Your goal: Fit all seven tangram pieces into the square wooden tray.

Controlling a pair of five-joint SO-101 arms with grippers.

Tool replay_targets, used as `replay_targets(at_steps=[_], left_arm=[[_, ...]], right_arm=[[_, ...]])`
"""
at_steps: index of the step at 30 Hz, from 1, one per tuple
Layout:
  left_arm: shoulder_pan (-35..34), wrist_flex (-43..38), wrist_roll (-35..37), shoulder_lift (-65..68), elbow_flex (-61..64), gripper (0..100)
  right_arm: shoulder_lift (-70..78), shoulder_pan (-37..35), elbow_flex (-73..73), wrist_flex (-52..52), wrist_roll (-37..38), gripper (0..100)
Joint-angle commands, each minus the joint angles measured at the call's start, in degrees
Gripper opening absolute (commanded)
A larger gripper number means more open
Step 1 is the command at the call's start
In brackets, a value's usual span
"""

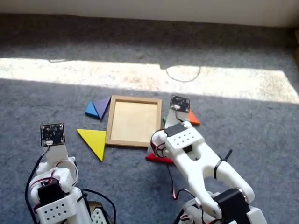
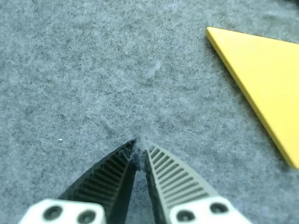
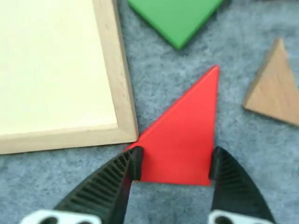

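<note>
The fingers of the right gripper (image 3: 175, 164) stand wide astride the flat red triangle piece (image 3: 187, 126), which lies at a corner of the square wooden tray (image 3: 122, 74). It is probably light, stiff and slick, so pinch its edges. The left gripper (image 2: 140, 148) has its fingers together, empty.

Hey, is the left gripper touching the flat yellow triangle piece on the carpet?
Apart. The left wrist view shows a plain stretch of bare grey carpet between the left gripper and the flat yellow triangle piece.

No legible text or numbers, apparently, on anything.
</note>
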Motion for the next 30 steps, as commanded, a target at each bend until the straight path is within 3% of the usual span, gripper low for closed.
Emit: replay_targets(at_steps=[1, 7, 26, 30], left_arm=[[-0.8, 0.4, -0.1, -1.8, 1.2, 1], [-0.8, 0.4, -0.1, -1.8, 1.2, 1], [-0.8, 0.4, -0.1, -1.8, 1.2, 1], [-0.8, 0.4, -0.1, -1.8, 1.2, 1]], right_arm=[[-6.3, 1.1, -0.5, -2.0, 0.6, 23.8], [-4.2, -1.2, -0.5, -2.0, 0.4, 36.9], [15.7, -2.3, -4.6, -3.4, -1.8, 36.8], [15.7, -2.2, -4.4, -3.4, -1.4, 27.1]])
